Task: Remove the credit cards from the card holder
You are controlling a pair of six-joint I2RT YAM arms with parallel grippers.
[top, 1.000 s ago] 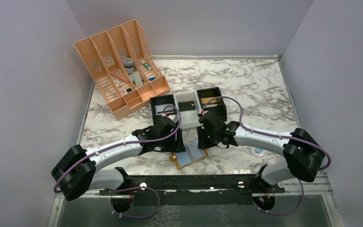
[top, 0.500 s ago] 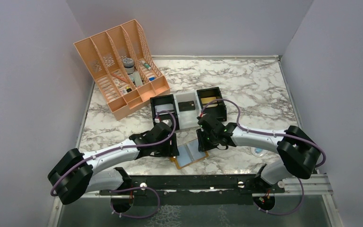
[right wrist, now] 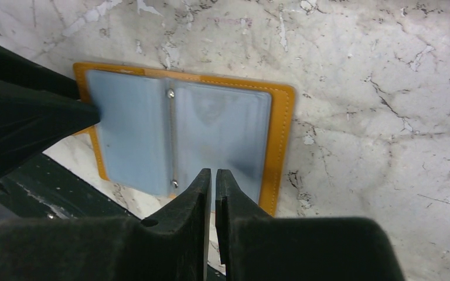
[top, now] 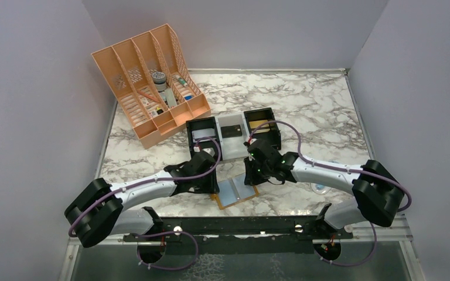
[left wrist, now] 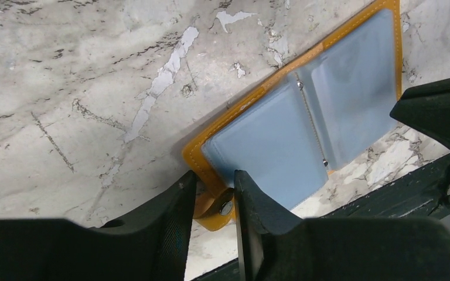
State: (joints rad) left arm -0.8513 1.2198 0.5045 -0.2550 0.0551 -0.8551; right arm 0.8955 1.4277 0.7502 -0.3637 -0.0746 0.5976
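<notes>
The card holder [top: 235, 192] lies open flat on the marble near the front edge, with a mustard rim and two pale blue-grey panels. It shows in the left wrist view [left wrist: 304, 129] and the right wrist view [right wrist: 222, 123]. I cannot tell the credit cards apart from the panels. My left gripper [top: 212, 187] is at its left corner, with the jaws closing around the snap tab [left wrist: 214, 202]. My right gripper [top: 250, 177] is shut, its tips [right wrist: 212, 171] resting on the near edge of the right panel. No card shows between them.
A peach file organizer [top: 146, 88] stands at the back left. Two black bins [top: 202, 132] [top: 262, 124] flank a pale bin [top: 231, 132] just behind the grippers. A clear-blue packet [top: 319, 187] lies by the right arm. A black rail [top: 240, 225] runs along the table's front edge.
My left gripper has shifted slightly left and to the front at the card holder's left corner. The right gripper has moved very little. The card holder has stayed in place.
</notes>
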